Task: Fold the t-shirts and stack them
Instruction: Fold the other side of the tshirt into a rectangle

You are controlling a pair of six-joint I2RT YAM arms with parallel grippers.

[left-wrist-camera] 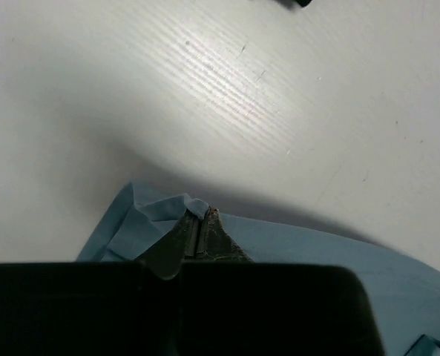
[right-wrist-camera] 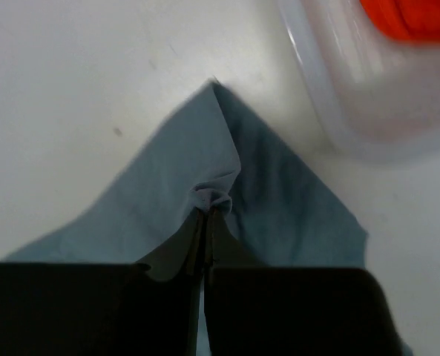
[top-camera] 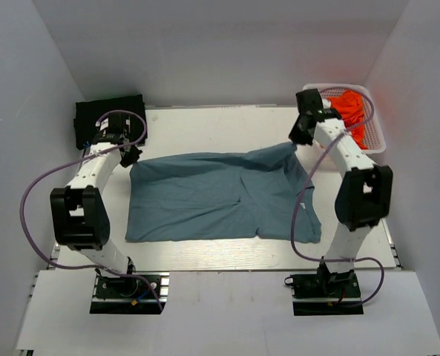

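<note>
Slate-blue t-shirt [top-camera: 220,196] lies spread on the desk [top-camera: 220,126] between the two hands, mostly flat, with a loose crease showing across its near right part. Left hand [left-wrist-camera: 199,224] is pressed shut on the shirt's far left corner, cloth bunched at its tips. Right hand [right-wrist-camera: 207,215] is pinching the far right corner, which peaks up like a tent under it. By my reading, this shirt's fold is only starting: both far corners are gripped, nothing has been carried over, and the shirt is not on any stack. Just beyond the left hand sits a dark pile, the black t-shirts [top-camera: 108,120], looking neatly folded, and I take that for the stack so far. Close on the outer side of the right hand stands the white basket [top-camera: 378,137], holding orange-red t-shirts [top-camera: 351,111], crumpled and unfolded, so there is plainly work left. How many are in there, I cannot tell.
</note>
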